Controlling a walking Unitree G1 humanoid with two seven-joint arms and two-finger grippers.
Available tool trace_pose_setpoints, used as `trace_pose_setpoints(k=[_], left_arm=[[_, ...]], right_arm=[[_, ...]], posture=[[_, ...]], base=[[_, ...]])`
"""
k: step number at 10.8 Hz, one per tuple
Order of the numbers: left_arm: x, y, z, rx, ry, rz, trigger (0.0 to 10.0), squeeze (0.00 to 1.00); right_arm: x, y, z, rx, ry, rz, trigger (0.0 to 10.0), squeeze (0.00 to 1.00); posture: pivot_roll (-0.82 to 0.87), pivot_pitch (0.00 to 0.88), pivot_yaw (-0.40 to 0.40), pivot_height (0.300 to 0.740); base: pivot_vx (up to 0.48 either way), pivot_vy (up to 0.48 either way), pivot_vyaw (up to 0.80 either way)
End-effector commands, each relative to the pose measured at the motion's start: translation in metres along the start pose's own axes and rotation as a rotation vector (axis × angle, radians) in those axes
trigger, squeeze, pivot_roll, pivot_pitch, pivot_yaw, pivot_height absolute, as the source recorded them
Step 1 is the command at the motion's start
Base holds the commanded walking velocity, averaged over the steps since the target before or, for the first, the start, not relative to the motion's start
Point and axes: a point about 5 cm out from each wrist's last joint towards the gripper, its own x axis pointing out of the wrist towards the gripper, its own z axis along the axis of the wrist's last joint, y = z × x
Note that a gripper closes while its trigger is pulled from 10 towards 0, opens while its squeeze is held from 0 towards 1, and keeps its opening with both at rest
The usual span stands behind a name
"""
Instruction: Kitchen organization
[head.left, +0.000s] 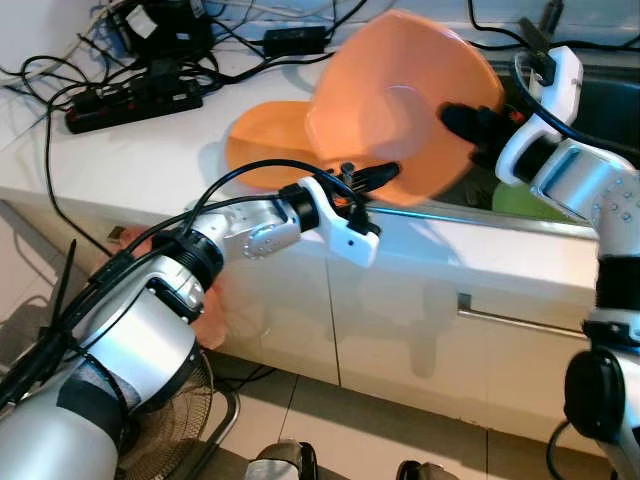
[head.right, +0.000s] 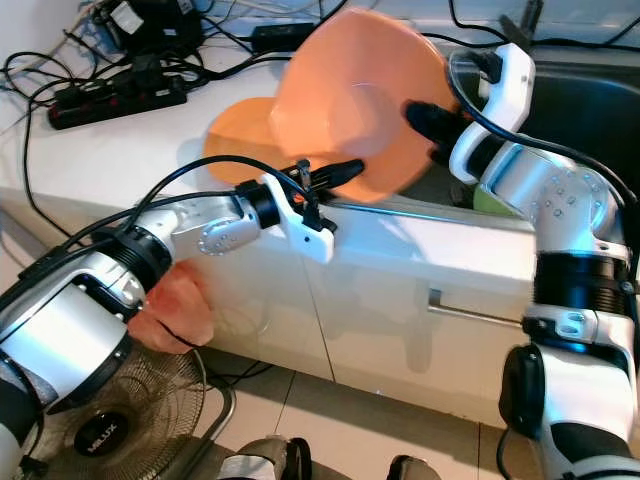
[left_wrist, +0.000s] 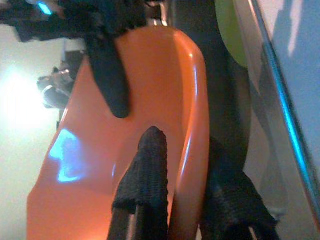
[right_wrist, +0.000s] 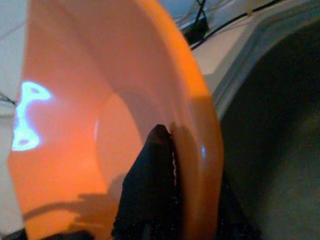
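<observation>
Left claw (head.left: 385, 172) is clamped on the lower rim of the orange bowl (head.left: 400, 100), one finger inside, one outside. Right claw (head.left: 462, 122) is clamped on the right-hand rim likewise. Bowl is tilted on edge, held above the left edge of the sink. Second orange dish (head.left: 265, 140) lies on the bench behind it. Power strip (head.left: 135, 105) rests further back.

White counter (head.left: 150, 150) carries a power strip (head.left: 135, 103), cables, and seemingly an orange plate (head.left: 265, 135).
</observation>
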Motion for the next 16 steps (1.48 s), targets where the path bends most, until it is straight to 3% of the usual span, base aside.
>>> trace_pose_setpoints(k=[1, 5, 7, 9, 10, 11, 13, 15, 16], left_arm=[[0.009, 0.028, 0.002, -0.014, -0.028, 0.182, 10.0, 1.0], [0.016, 0.035, 0.012, -0.081, -0.077, 0.279, 10.0, 1.0], [0.015, 0.05, 0.022, -0.192, -0.172, 0.36, 10.0, 1.0], [0.013, 0.059, 0.025, -0.238, -0.207, 0.407, 10.0, 1.0], [0.008, 0.072, 0.021, -0.26, -0.206, 0.471, 10.0, 1.0], [0.002, 0.081, 0.016, -0.283, -0.188, 0.516, 10.0, 1.0], [-0.016, 0.091, -0.003, -0.396, -0.063, 0.611, 10.0, 1.0], [-0.032, 0.085, -0.023, -0.526, 0.097, 0.659, 10.0, 1.0], [-0.041, 0.076, -0.034, -0.659, 0.189, 0.673, 10.0, 1.0]], right_arm=[[-0.004, -0.013, -0.01, 0.004, 0.054, -0.074, 0.0, 0.0], [-0.006, -0.02, -0.003, 0.023, -0.013, -0.129, 0.0, 0.0], [-0.002, -0.024, 0.002, 0.041, -0.092, -0.173, 0.0, 0.0], [0.001, -0.028, 0.007, 0.047, -0.167, -0.223, 0.0, 0.0], [0.003, -0.033, 0.009, 0.051, -0.23, -0.276, 0.0, 0.0], [0.002, -0.039, 0.014, 0.041, -0.293, -0.336, 0.0, 0.0], [-0.002, -0.052, 0.019, -0.001, -0.384, -0.447, 0.0, 0.0], [-0.003, -0.062, 0.019, -0.082, -0.415, -0.53, 0.0, 0.0], [-0.005, -0.07, 0.018, -0.146, -0.406, -0.596, 0.0, 0.0]], posture=[[0.01, 0.07, 0.089, 0.74], [-0.01, 0.067, 0.074, 0.74], [0.0, 0.072, 0.071, 0.74], [0.02, 0.075, 0.074, 0.74], [0.03, 0.077, 0.08, 0.74], [0.03, 0.08, 0.086, 0.74], [0.05, 0.084, 0.092, 0.74], [0.08, 0.092, 0.094, 0.74], [0.09, 0.096, 0.095, 0.74]], base=[[0.0, 0.0, 0.0], [0.0, 0.0, 0.0], [0.0, 0.0, 0.0], [0.0, 0.0, 0.0], [0.0, 0.0, 0.0], [0.0, 0.0, 0.0], [0.0, 0.0, 0.0], [0.0, 0.0, 0.0], [0.0, 0.0, 0.0]])
